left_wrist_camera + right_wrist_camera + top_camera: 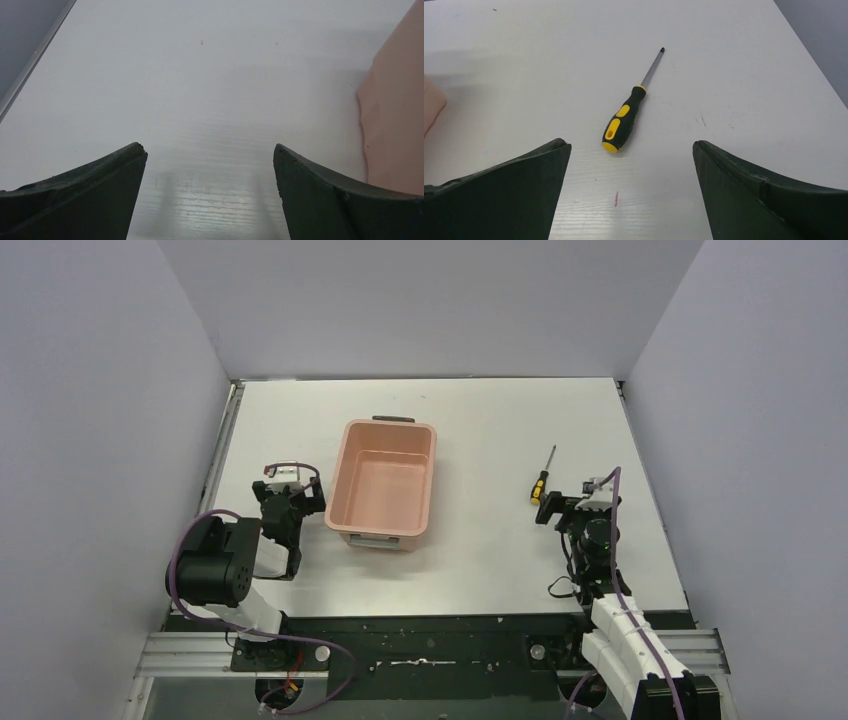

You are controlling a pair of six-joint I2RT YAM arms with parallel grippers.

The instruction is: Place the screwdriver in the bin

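The screwdriver point(541, 478), yellow-and-black handle and thin dark shaft, lies on the white table right of centre, tip pointing away. In the right wrist view the screwdriver point(624, 120) lies just ahead of my open fingers, handle end nearest. The salmon-pink bin point(386, 485) stands empty left of the table's middle, dark grey handles at its near and far ends. My right gripper point(556, 508) is open and empty, just behind the screwdriver's handle. My left gripper point(295, 502) is open and empty, just left of the bin; the bin's wall point(395, 125) shows at the right of the left wrist view.
Grey walls enclose the table on the left, back and right. A metal rail point(222, 455) runs along the table's left edge. A small red mark point(615, 198) is on the table between my right fingers. Cables loop around both arm bases.
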